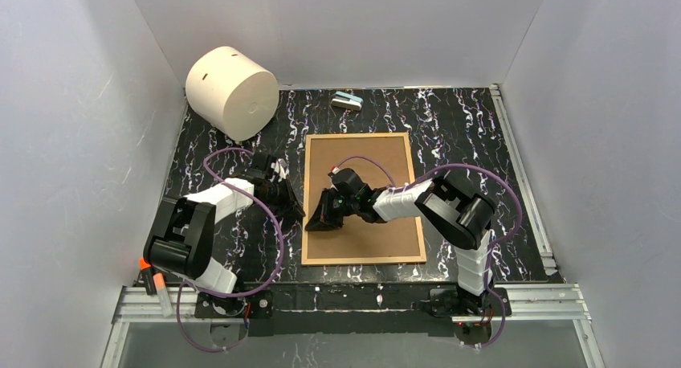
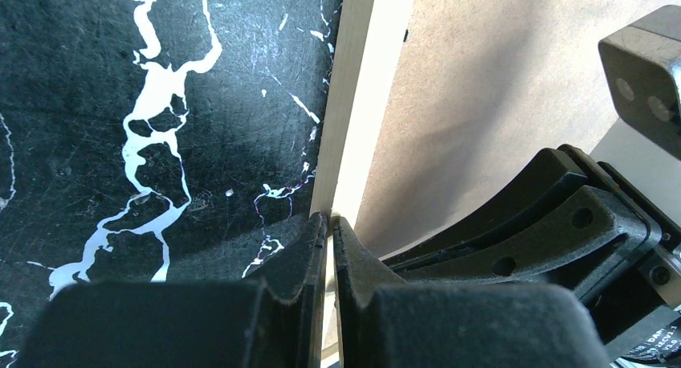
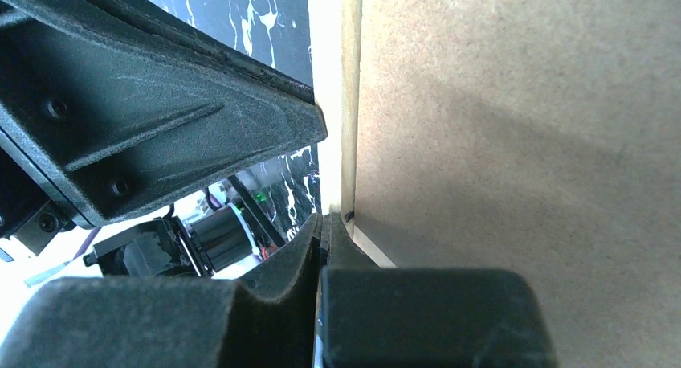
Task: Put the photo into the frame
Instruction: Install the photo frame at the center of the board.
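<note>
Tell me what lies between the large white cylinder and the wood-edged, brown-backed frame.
Only bare black white-veined tabletop separates the large white cylinder from the light-wood rectangular frame. The top external view shows it.

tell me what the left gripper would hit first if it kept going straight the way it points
Most likely the frame, at its light wood side rail: the shut left gripper has its tips right at that rail, possibly touching it.
</note>
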`<state>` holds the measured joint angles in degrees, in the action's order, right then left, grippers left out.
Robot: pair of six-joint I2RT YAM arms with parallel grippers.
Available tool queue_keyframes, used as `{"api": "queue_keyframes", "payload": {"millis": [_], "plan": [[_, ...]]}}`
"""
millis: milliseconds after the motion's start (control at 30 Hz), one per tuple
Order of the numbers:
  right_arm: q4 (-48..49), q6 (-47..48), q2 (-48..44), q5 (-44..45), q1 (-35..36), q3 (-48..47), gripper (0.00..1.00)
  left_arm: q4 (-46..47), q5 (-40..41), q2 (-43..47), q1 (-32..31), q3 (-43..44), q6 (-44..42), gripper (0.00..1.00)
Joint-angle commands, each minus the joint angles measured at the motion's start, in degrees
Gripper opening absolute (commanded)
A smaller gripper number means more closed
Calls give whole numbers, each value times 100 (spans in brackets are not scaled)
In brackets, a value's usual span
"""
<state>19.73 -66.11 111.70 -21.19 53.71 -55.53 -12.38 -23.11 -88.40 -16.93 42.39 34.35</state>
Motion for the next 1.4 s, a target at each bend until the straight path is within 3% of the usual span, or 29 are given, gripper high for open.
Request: {"api": "queue_keyframes", "payload": {"millis": [0,600,933,1367], "plan": [[-710,464,321,372,16,-2,7,-511,670,-309,-54,-390,-136,2],[-933,420,186,940,-28,642,19,-600,854,-442,-4,-296,-139,2],[-782,489,93,919,-118,835,19,-643,943,-485,15,-267,-141,1],[1326,391,-546,225,-121,1071,10,-452,456,-537,19,-251,-231,2]]}}
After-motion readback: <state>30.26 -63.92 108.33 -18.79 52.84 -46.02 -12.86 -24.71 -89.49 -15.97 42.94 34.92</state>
